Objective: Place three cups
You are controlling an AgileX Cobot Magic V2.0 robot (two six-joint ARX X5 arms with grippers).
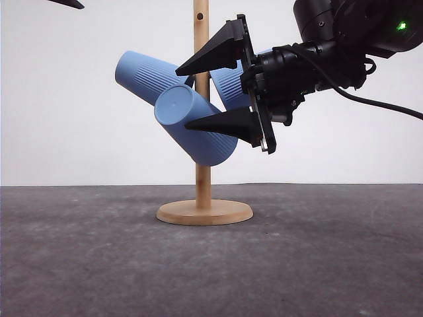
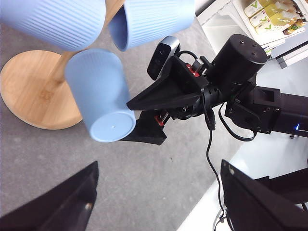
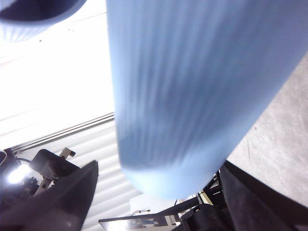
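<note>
The right gripper [image 1: 184,96] stands wide open around the front cup [image 1: 195,125] on the wooden stand [image 1: 203,212]; it should back straight out, touching nothing.

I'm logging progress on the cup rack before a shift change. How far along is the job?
All three cups sit on the wooden stand: the left cup, the rear cup and the front cup. The right gripper is open around the front cup. Left to do, probably: withdrawing it.

Front view evenly lit, sharp, shadows soft. In the right wrist view the ribbed light-blue plastic tumbler [image 3: 192,91] is blurred, too close; background blown out at 9 o'clock.
</note>
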